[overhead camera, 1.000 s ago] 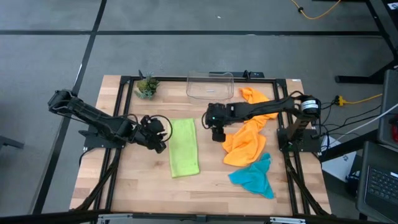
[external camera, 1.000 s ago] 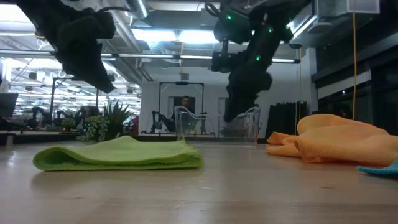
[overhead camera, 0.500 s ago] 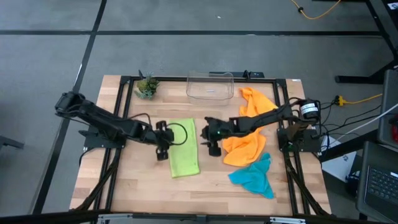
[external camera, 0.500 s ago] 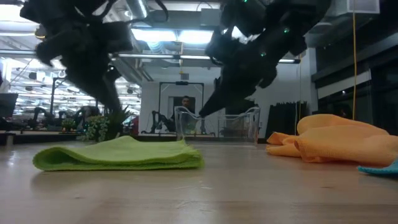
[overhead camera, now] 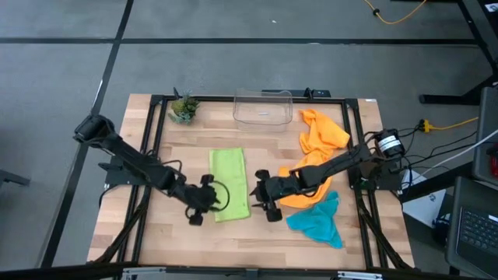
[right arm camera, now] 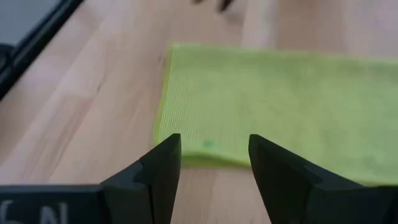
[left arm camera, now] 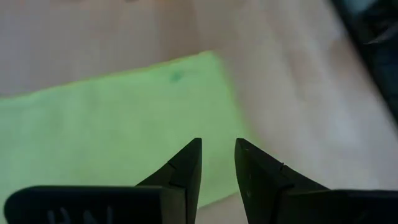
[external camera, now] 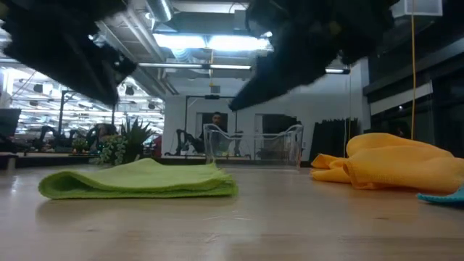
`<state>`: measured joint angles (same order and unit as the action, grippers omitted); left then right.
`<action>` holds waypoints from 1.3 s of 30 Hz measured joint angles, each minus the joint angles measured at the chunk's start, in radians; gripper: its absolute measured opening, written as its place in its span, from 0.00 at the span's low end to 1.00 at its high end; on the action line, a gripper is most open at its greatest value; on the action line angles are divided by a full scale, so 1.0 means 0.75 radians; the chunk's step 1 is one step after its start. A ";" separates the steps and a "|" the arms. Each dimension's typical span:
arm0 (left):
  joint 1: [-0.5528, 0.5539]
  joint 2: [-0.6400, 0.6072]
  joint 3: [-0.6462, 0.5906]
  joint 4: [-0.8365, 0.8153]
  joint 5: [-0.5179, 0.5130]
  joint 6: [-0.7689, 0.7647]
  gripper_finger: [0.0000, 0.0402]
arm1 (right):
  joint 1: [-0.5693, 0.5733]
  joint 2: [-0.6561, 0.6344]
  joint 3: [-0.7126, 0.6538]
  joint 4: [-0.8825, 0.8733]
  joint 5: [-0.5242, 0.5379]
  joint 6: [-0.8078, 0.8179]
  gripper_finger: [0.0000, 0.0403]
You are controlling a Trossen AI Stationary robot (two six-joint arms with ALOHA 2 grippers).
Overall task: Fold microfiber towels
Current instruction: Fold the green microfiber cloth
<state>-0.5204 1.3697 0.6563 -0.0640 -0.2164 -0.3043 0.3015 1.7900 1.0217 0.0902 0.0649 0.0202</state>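
The lime green towel [overhead camera: 229, 184] lies folded into a long strip at the table's middle, flat on the wood [external camera: 138, 181]. My left gripper [overhead camera: 212, 202] hovers open at the strip's near left corner [left arm camera: 211, 68], fingertips a narrow gap apart [left arm camera: 217, 149]. My right gripper [overhead camera: 255, 196] hovers open at the near right side, its fingers [right arm camera: 214, 149] above the towel's edge [right arm camera: 199, 146]. In the low view both stand well above the cloth. Two orange towels [overhead camera: 320, 132] [overhead camera: 307, 187] and the teal towel [overhead camera: 317, 222] lie crumpled at the right.
A clear plastic bin [overhead camera: 263, 107] stands at the far edge's middle, and a small potted plant [overhead camera: 184, 107] at the far left. Bare wood [overhead camera: 179, 241] runs along the near edge. The orange heap [external camera: 399, 163] lies right behind my right arm.
Both grippers have moved toward the table's near edge along the green towel and tipped their fingers from straight down to a slant, the left one also rolling and closing in on the strip's left side. Their finger gaps look unchanged. The green towel has stayed where it was.
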 joint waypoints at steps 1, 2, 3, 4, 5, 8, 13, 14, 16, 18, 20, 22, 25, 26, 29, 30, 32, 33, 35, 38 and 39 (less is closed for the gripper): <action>-0.024 0.000 0.000 0.033 -0.008 0.000 0.22 | 0.016 0.006 0.017 0.000 0.013 -0.002 0.48; -0.047 0.000 0.000 0.072 -0.021 0.001 0.22 | 0.033 0.018 0.040 -0.002 0.025 -0.003 0.48; -0.070 0.002 0.000 0.107 -0.042 0.001 0.22 | 0.051 0.035 0.065 -0.006 0.034 -0.004 0.48; -0.087 0.011 0.000 0.142 -0.068 0.002 0.22 | 0.066 0.055 0.091 -0.015 0.036 -0.005 0.48; -0.101 0.025 0.000 0.161 -0.089 0.003 0.22 | 0.079 0.080 0.121 -0.031 0.036 -0.006 0.48; -0.123 0.064 -0.002 0.173 -0.108 0.000 0.22 | 0.096 0.168 0.217 -0.139 0.037 0.002 0.48; -0.122 0.111 -0.002 0.160 -0.027 0.000 0.26 | 0.098 0.290 0.347 -0.298 0.043 0.026 0.48; -0.122 0.115 -0.002 0.158 -0.021 0.000 0.27 | 0.098 0.298 0.369 -0.310 0.043 0.038 0.48; -0.120 0.121 -0.002 0.145 -0.002 0.001 0.31 | 0.099 0.305 0.396 -0.320 0.042 0.064 0.48; -0.119 0.122 -0.002 0.127 0.000 0.001 0.35 | 0.098 0.307 0.409 -0.325 0.042 0.065 0.48; -0.118 0.122 -0.002 0.117 -0.004 0.002 0.39 | 0.098 0.307 0.422 -0.329 0.043 0.031 0.48; -0.116 0.121 -0.002 0.117 -0.014 0.002 0.42 | 0.097 0.307 0.430 -0.321 0.043 -0.034 0.48; -0.116 0.121 -0.002 0.118 -0.045 0.000 0.45 | 0.097 0.307 0.431 -0.321 0.042 -0.112 0.48; -0.116 0.121 -0.002 0.121 -0.048 0.001 0.45 | 0.098 0.307 0.431 -0.321 0.042 -0.116 0.48; -0.119 0.130 -0.001 0.172 -0.047 0.000 0.45 | 0.098 0.307 0.431 -0.330 0.042 -0.112 0.48; -0.122 0.144 -0.001 0.197 -0.046 -0.001 0.45 | 0.098 0.307 0.426 -0.331 0.041 -0.101 0.48; -0.133 0.187 -0.001 0.225 -0.046 -0.001 0.44 | 0.098 0.307 0.412 -0.335 0.040 -0.068 0.48; -0.137 0.218 -0.001 0.252 -0.046 -0.001 0.45 | 0.098 0.307 0.401 -0.334 0.039 -0.060 0.48; -0.141 0.282 -0.001 0.280 -0.046 0.003 0.45 | 0.098 0.308 0.385 -0.334 0.038 -0.040 0.48; -0.137 0.334 -0.002 0.326 -0.053 0.027 0.45 | 0.098 0.308 0.375 -0.323 0.034 -0.038 0.48; -0.134 0.339 -0.002 0.338 -0.057 0.033 0.44 | 0.097 0.308 0.375 -0.325 0.016 -0.038 0.48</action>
<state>-0.6213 1.6236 0.6552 0.1892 -0.2593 -0.2796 0.3743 2.0210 1.3029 -0.1532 0.0766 -0.0081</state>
